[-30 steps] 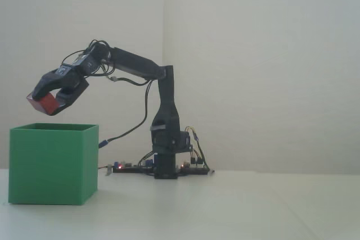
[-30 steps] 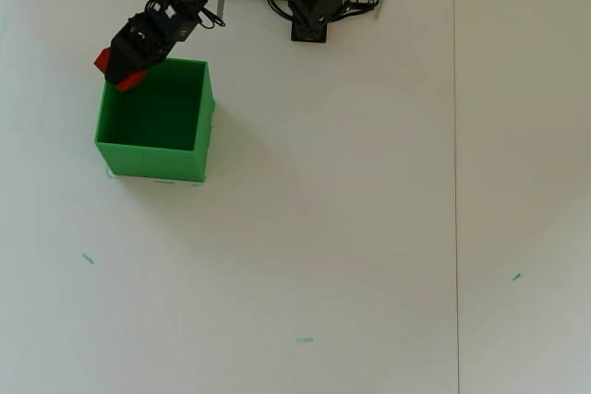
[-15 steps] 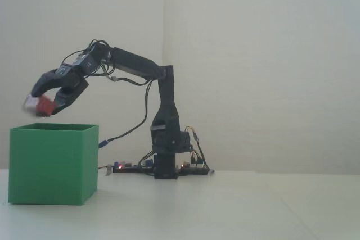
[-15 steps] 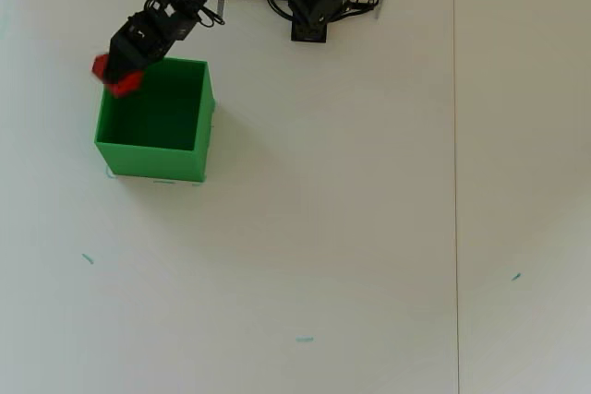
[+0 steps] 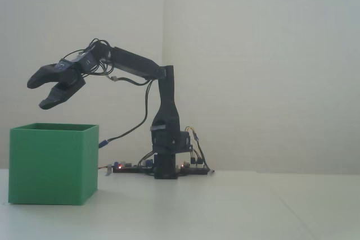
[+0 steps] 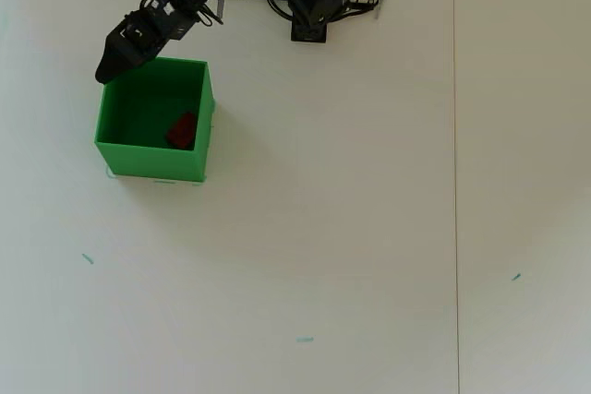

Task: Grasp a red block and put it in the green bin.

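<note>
From the left in the fixed view: the gripper hangs above the green bin, fingers spread wide, nothing between them. The overhead view shows the red block lying inside the bin, toward its right wall. Further right, the arm's base sits on the pale surface.

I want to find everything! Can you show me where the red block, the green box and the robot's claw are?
red block (image 6: 181, 129): overhead view, on its top face, inside the box.
green box (image 5: 52, 167): fixed view, on its front wall.
claw (image 5: 39, 94): fixed view, midway between its two open tips.
</note>
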{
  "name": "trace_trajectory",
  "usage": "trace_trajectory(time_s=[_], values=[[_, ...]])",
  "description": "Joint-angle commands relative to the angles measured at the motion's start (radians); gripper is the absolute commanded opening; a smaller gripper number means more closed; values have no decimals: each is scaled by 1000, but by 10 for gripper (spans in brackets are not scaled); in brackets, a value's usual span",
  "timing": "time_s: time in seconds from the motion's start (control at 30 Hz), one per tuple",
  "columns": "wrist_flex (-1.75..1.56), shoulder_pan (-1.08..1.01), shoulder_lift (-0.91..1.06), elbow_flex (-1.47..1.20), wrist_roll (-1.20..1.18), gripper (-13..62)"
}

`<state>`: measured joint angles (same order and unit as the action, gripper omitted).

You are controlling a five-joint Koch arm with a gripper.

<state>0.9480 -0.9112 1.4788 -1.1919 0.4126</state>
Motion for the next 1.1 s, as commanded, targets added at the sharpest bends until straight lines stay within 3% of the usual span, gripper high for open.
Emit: trace_trajectory(time_s=[0.0, 0.23, 0.53, 0.7, 1.07], values=[[-49, 48, 25, 5, 3, 334], [-199, 310, 255, -342, -11, 330], [-137, 699, 538, -626, -250, 329], [-38, 776, 657, -749, -334, 329], [-140, 891, 847, -1336, -348, 330]])
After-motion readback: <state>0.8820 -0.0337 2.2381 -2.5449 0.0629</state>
